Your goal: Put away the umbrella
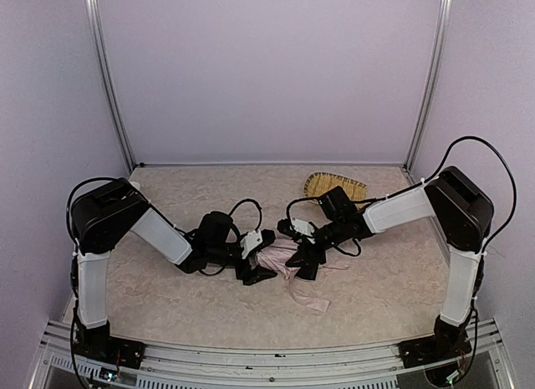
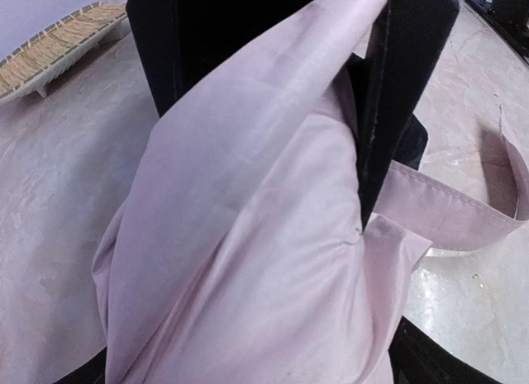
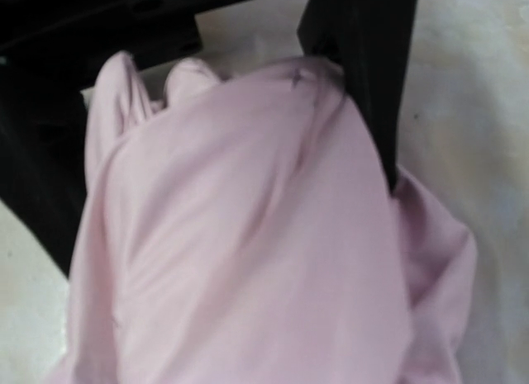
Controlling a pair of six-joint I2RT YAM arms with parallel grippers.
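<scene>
The umbrella (image 1: 280,257) lies folded and bunched on the table between the two arms, with only its pale pink canopy showing. Its closing strap (image 1: 311,304) trails toward the front. The shaft and handle are hidden. My left gripper (image 1: 257,268) grips the umbrella's left end. In the left wrist view the pink cloth (image 2: 248,235) fills the space between my black fingers (image 2: 405,78), and the strap (image 2: 463,220) loops to the right. My right gripper (image 1: 306,260) grips the right end. In the right wrist view the cloth (image 3: 248,252) is pinched between the fingers (image 3: 364,78).
A woven bamboo tray (image 1: 334,186) sits at the back of the table behind the right arm, and also shows in the left wrist view (image 2: 58,44). Pale walls and metal posts (image 1: 109,79) enclose the table. Cables loop over both wrists.
</scene>
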